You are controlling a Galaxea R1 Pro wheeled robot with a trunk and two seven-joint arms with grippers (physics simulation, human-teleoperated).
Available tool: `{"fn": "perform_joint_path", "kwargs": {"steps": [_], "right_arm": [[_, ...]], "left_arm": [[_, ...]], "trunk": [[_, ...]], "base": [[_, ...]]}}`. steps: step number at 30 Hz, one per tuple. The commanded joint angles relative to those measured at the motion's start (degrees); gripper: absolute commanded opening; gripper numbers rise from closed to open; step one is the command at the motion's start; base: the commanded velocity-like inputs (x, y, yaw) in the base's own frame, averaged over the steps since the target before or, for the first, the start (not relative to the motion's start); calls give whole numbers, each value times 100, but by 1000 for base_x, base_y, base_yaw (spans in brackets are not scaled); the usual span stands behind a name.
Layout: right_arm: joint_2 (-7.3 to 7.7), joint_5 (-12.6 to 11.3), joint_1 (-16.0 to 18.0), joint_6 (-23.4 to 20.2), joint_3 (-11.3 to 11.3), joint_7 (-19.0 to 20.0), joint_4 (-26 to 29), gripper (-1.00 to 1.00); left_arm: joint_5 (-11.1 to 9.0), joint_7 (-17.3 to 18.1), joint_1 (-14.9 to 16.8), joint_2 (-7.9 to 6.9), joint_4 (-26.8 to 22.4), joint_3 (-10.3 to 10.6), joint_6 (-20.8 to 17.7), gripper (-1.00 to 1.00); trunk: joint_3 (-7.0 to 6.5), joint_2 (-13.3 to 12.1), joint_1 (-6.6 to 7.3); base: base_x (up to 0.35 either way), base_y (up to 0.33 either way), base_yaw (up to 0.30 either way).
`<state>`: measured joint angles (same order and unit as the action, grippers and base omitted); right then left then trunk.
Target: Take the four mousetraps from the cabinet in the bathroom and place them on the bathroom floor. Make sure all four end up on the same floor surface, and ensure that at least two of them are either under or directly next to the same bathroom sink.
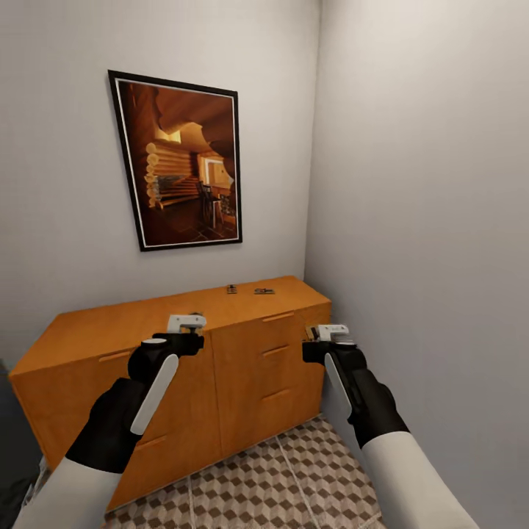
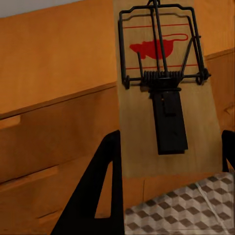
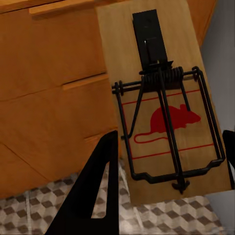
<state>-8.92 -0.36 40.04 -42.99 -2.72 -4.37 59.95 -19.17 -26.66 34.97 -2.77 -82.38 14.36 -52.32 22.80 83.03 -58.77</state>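
Both grippers are loaded: your left gripper (image 1: 185, 323) is clamped on a mousetrap, and your right gripper (image 1: 332, 333) is clamped on another. From the head camera you barely see either board, only pale jaws in front of the cabinet (image 1: 88, 330). The wrist cameras make it plain. On the left wrist, the left-hand mousetrap (image 2: 166, 98) runs lengthwise straight out from between the fingers (image 2: 98, 196), with its spring bar and red mouse print at the far end. On the right wrist, the right-hand mousetrap (image 3: 166, 107) also lies along the fingers (image 3: 98, 191), but turned the other way, so the print and wire loop sit nearer the gripper.

Two more mousetraps remain on the cabinet top, a smaller-looking one (image 1: 231, 289) and one just beside it (image 1: 264, 291), both near the back wall under the framed picture (image 1: 180, 162) and well apart from your hands.

What the next move turns on, as I judge it: the bathroom floor (image 1: 294, 477) lies below and slightly behind both grippers, and both boards are held roughly level at cabinet-front height. Your right arm is nearer the open tiles by the corner wall. No sink is in sight, so you likely need to turn away before lowering either board.
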Motion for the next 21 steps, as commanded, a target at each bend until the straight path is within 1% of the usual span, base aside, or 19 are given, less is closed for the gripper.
{"fn": "perform_joint_path", "kwargs": {"steps": [1,2,4,7,13,21], "right_arm": [[-1,-15,-16,-24,-9,-29,6,-100],[-2,-17,-50,-18,-9,-29,3,-100],[-4,-19,-80,-14,-9,-29,-11,-100],[-5,-23,-125,-10,-9,-29,-45,-100],[-3,-22,-164,-8,-9,-29,-60,-100],[8,-19,-171,-7,-9,-36,-74,-100]], "left_arm": [[-36,-68,-23,-6,-6,47,-7,-100],[-35,-74,-73,-5,-6,115,35,-100],[-35,-78,-118,-5,-4,175,108,-100],[-34,-81,-276,1,-4,256,363,-100],[-40,-77,-493,-1,7,289,700,-100],[-39,-75,-563,2,-1,297,915,-100]], "trunk": [[7,5,4],[7,5,4],[7,5,4],[7,5,4],[7,5,4],[7,5,4]], "base": [[-349,0,0],[-349,0,0],[-349,0,0],[-349,0,0],[-349,0,0],[-348,0,0]]}}
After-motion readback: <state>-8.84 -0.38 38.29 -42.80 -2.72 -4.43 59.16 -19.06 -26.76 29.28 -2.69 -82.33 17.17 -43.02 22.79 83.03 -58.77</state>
